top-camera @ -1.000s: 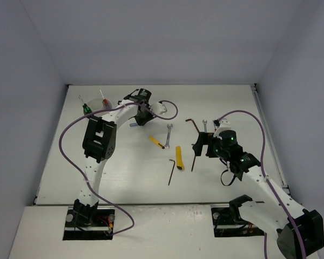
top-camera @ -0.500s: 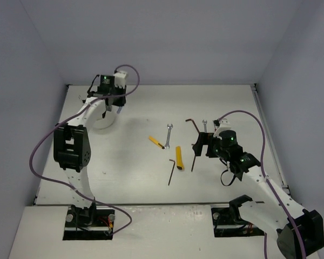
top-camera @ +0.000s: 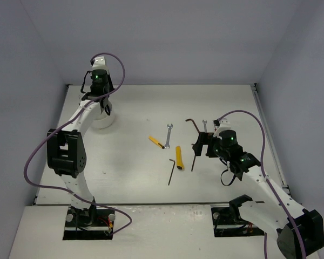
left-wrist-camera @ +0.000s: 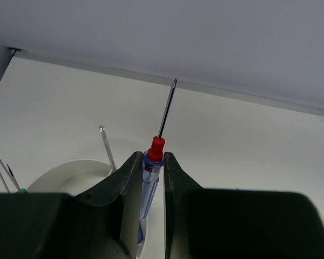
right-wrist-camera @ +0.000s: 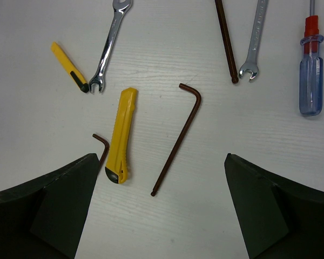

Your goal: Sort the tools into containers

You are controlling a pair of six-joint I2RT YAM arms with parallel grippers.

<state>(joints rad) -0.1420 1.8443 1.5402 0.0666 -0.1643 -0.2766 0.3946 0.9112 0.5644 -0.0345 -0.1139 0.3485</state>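
The left tool (left-wrist-camera: 151, 161) is clamping a blue screwdriver (left-wrist-camera: 149, 181) above the white cup (left-wrist-camera: 54, 175) at the far left corner of the bench (top-camera: 129, 162). The right tool (right-wrist-camera: 161, 210), spread apart, is hovering over a hex key.

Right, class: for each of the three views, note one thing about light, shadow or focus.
Top external: soft, even light; only a faint shadow beside the white cup. Left wrist: jaws nearly black, but the blue screwdriver between them is sharp. Right wrist: crisp; yellow knife and hex key cast barely any shadow.
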